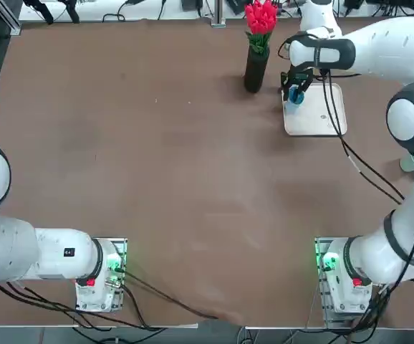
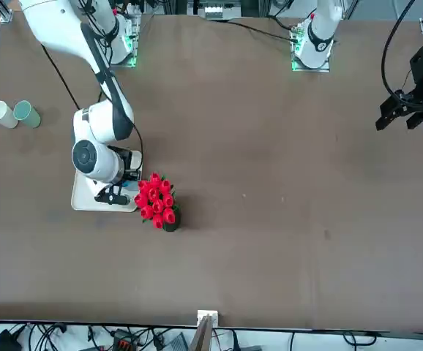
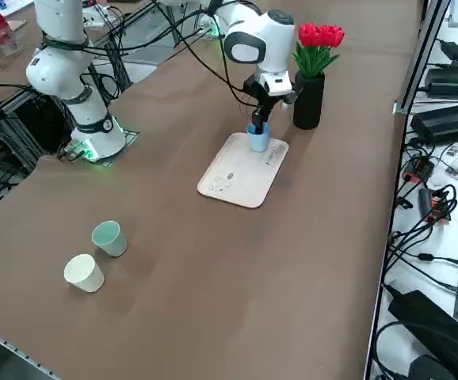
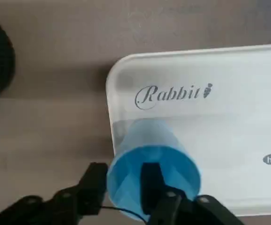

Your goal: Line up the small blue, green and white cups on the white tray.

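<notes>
The small blue cup (image 4: 159, 159) stands upright on the white tray (image 4: 229, 122), at the tray corner nearest the vase. My right gripper (image 4: 122, 180) straddles the cup's rim, one finger inside the cup and one outside, spread wider than the wall, so it is open. From the side the gripper (image 3: 259, 123) hangs straight over the blue cup (image 3: 257, 141) at the far end of the tray (image 3: 237, 178). The green cup (image 3: 108, 237) and the white cup (image 3: 84, 272) lie close together on the table, well away from the tray at the table's right side.
A black vase of red flowers (image 3: 309, 99) stands right beside the tray's far corner, close to my gripper. The rest of the tray (image 1: 318, 118) is bare apart from small printed marks. Cables and equipment lie beyond the table's far edge.
</notes>
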Controlling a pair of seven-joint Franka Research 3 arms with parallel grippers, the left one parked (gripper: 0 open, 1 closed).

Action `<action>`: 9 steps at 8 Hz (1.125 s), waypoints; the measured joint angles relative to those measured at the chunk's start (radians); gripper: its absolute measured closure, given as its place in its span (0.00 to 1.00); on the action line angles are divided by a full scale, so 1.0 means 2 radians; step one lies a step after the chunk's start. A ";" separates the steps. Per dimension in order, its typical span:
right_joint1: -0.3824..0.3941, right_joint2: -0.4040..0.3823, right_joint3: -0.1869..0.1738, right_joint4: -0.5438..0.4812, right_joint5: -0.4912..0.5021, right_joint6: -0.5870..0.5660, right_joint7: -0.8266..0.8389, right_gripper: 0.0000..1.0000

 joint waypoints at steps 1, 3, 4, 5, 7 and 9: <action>0.001 -0.003 0.000 0.001 0.000 -0.003 0.000 0.30; 0.002 -0.027 -0.001 0.010 0.000 -0.025 0.000 0.00; 0.002 -0.051 -0.003 0.016 0.000 -0.052 0.000 0.00; -0.001 -0.082 -0.009 0.023 0.000 -0.093 0.000 0.00; -0.033 -0.139 -0.024 0.035 -0.001 -0.198 0.000 0.00; -0.111 -0.168 -0.033 0.037 -0.004 -0.254 -0.004 0.00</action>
